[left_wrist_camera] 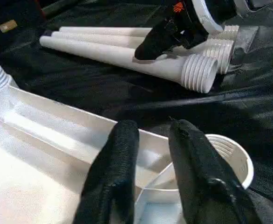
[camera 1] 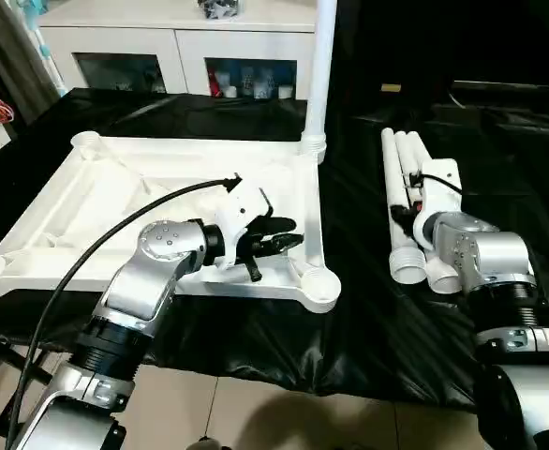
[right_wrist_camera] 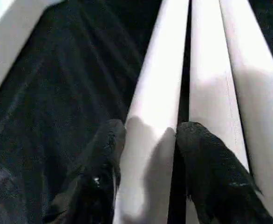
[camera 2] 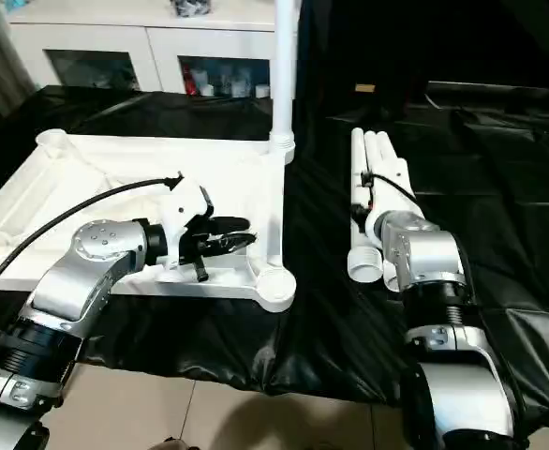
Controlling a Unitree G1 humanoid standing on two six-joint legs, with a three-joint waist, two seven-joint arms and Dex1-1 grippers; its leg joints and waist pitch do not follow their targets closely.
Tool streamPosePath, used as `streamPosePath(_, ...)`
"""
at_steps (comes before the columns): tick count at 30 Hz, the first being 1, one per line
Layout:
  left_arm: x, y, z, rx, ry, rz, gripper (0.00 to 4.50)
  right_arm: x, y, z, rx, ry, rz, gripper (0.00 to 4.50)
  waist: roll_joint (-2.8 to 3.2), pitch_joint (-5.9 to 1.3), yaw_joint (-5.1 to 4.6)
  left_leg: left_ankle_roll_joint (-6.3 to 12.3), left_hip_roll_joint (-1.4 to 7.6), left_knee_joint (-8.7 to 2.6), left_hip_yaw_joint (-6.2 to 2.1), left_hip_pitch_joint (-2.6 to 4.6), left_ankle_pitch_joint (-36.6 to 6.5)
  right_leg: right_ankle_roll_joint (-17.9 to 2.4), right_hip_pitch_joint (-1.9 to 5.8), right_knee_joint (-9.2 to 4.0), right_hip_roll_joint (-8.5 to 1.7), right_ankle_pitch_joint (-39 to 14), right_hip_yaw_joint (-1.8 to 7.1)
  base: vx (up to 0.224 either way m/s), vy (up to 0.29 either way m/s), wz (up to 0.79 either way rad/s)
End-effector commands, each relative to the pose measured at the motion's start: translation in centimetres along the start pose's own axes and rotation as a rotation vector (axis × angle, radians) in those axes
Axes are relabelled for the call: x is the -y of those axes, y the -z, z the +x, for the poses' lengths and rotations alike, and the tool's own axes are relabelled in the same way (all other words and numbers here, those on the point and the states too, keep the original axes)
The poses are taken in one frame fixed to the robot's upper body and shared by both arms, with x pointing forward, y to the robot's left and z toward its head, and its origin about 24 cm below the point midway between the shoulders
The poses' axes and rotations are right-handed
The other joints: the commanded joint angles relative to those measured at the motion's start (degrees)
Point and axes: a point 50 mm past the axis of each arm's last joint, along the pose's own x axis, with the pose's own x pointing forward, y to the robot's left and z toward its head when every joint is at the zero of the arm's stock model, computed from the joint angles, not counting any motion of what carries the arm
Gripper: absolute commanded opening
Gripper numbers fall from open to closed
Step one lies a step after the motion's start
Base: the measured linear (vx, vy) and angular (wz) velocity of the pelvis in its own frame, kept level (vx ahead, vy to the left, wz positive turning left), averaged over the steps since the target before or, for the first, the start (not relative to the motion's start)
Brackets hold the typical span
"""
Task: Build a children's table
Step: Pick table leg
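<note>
Straddling the nearest loose leg (right_wrist_camera: 148, 140), my right gripper (right_wrist_camera: 148, 154) has jaws closed on it. Left gripper (left_wrist_camera: 150, 154) hangs released over the tabletop (camera 1: 115, 187).

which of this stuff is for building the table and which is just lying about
For the job:
- white plastic tabletop, upside down
- white tube leg standing in its far corner socket
- three white tube legs lying on the black sheet

Lying about:
- white glass-door cabinet
- black sheet

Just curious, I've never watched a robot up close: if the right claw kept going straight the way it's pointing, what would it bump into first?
Most likely the loose legs: the right claw already straddles the nearest one, fingers closed on it.
</note>
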Motion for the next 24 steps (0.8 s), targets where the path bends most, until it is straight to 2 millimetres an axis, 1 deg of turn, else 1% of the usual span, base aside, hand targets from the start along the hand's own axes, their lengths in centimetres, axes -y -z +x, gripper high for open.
streamPosePath(1, 0.3, -0.2, -0.2, -0.005, 0.027, 0.006, 1.76, -0.1, -0.4, 0.1, -0.031, -0.003, 0.011, 2.48, -0.62, -4.18, 0.12, -0.06, -0.08, -3.76, 0.47, 0.45, -7.5, -12.8, 3.61, -3.56, -1.49, -5.2, 1.43, 0.0, 0.0, 0.0)
streamPosePath(2, 0.3, -0.2, -0.2, -0.006, 0.028, 0.007, 1.76, -0.1, -0.3, 0.1, -0.035, -0.004, 0.012, 2.48, -0.66, -4.14, 0.09, -0.06, -0.1, -3.76, 0.49, 0.39, -7.6, -13.0, 3.59, -3.58, -1.48, -5.4, 1.41, 0.0, 0.0, 0.0)
streamPosePath(3, 0.3, -0.2, -0.2, -0.009, 0.031, 0.009, 1.94, -0.1, -0.2, 0.1, -0.042, -0.006, 0.014, 2.61, -0.65, -4.14, 0.07, -0.08, -0.13, -3.76, 0.49, 0.39, -7.6, -13.0, 3.62, -3.6, -1.47, -5.4, 1.4, 0.0, 0.0, 0.0)
streamPosePath(4, 0.3, -0.2, -0.2, -0.011, 0.029, 0.015, 1.94, -0.1, -0.1, 0.2, -0.058, -0.006, 0.02, 2.61, -0.74, -4.14, 0.01, -0.06, -0.14, -3.74, 0.5, 0.39, -7.5, -12.9, 3.61, -3.61, -1.45, -5.3, 1.42, 0.0, 0.0, 0.0)
streamPosePath(5, 0.3, -0.3, -0.2, -0.013, 0.028, 0.018, 2.05, -0.1, 0.0, 0.2, -0.067, -0.005, 0.024, 2.65, -0.7, -4.15, 0.0, -0.07, -0.13, -3.73, 0.48, 0.37, -7.5, -12.9, 3.65, -3.57, -1.49, -5.3, 1.41, 0.0, 0.0, 0.0)
streamPosePath(7, 0.4, -0.3, -0.3, -0.021, 0.042, 0.02, 2.05, -0.2, 0.2, 0.3, -0.095, -0.024, 0.047, 2.65, -0.77, -4.19, 0.05, 0.04, -0.11, -3.72, 0.52, 0.46, -7.4, -12.9, 3.6, -3.55, -1.46, -5.1, 1.43, 0.0, 0.0, 0.0)
streamPosePath(9, 0.6, -0.3, -0.4, -0.029, 0.067, 0.022, 2.05, -0.4, 0.5, 0.4, -0.118, -0.048, 0.074, 2.65, -0.66, -4.2, 0.08, 0.05, -0.07, -3.73, 0.5, 0.51, -7.7, -13.2, 3.57, -3.51, -1.53, -5.4, 1.42, 0.0, 0.0, 0.0)
streamPosePath(11, 0.7, -0.3, -0.5, -0.032, 0.076, 0.026, 2.05, -0.5, 0.6, 0.5, -0.128, -0.059, 0.087, 2.65, -0.72, -4.15, 0.08, -0.01, -0.03, -3.74, 0.49, 0.42, -7.6, -13.2, 3.6, -3.45, -1.5, -5.3, 1.39, 0.0, 0.0, 0.0)
streamPosePath(12, 0.8, -0.4, -0.5, -0.032, 0.077, 0.025, 2.08, -0.5, 0.6, 0.5, -0.134, -0.066, 0.097, 2.47, -0.72, -4.16, 0.04, 0.0, -0.06, -3.71, 0.52, 0.39, -7.4, -13.3, 3.59, -3.45, -1.48, -5.1, 1.38, 0.0, 0.0, 0.0)
streamPosePath(14, 0.9, -0.5, -0.5, -0.031, 0.082, 0.025, 2.08, -0.5, 0.7, 0.6, -0.145, -0.077, 0.109, 2.47, -0.76, -4.14, 0.09, 0.04, -0.07, -3.7, 0.56, 0.44, -7.5, -13.3, 3.59, -3.5, -1.52, -5.4, 1.39, 0.0, 0.0, 0.0)
streamPosePath(16, 0.9, -0.6, -0.4, -0.03, 0.088, 0.027, 2.1, -0.4, 0.9, 0.7, -0.159, -0.08, 0.114, 2.19, -0.81, -4.16, 0.09, -0.01, -0.08, -3.68, 0.57, 0.4, -7.4, -13.4, 3.6, -3.48, -1.54, -5.6, 1.39, 0.0, 0.0, 0.0)
streamPosePath(20, 1.0, -0.6, -0.4, -0.032, 0.095, 0.026, 2.1, -0.3, 1.0, 0.9, -0.175, -0.079, 0.116, 2.02, -0.86, -4.15, 0.09, 0.09, -0.11, -3.66, 0.58, 0.39, -7.4, -13.4, 3.6, -3.51, -1.53, -5.8, 1.35, 0.0, 0.0, 0.0)
streamPosePath(21, 1.1, -0.7, -0.4, -0.034, 0.1, 0.024, 2.1, -0.2, 1.1, 0.9, -0.181, -0.077, 0.118, 1.89, -0.86, -4.09, 0.06, -0.01, -0.07, -3.69, 0.6, 0.44, -8.1, -13.4, 3.51, -3.62, -1.61, -7.0, 1.36, 0.0, 0.0, 0.0)
streamPosePath(24, 1.1, -0.7, -0.4, -0.035, 0.097, 0.022, 2.1, 0.0, 1.3, 1.1, -0.191, -0.071, 0.135, 1.85, -0.89, -3.99, 0.1, -0.26, -0.06, -3.73, 0.61, 0.45, -8.9, -13.1, 3.47, -3.79, -1.61, -8.5, 1.38, 0.0, 0.0, 0.0)
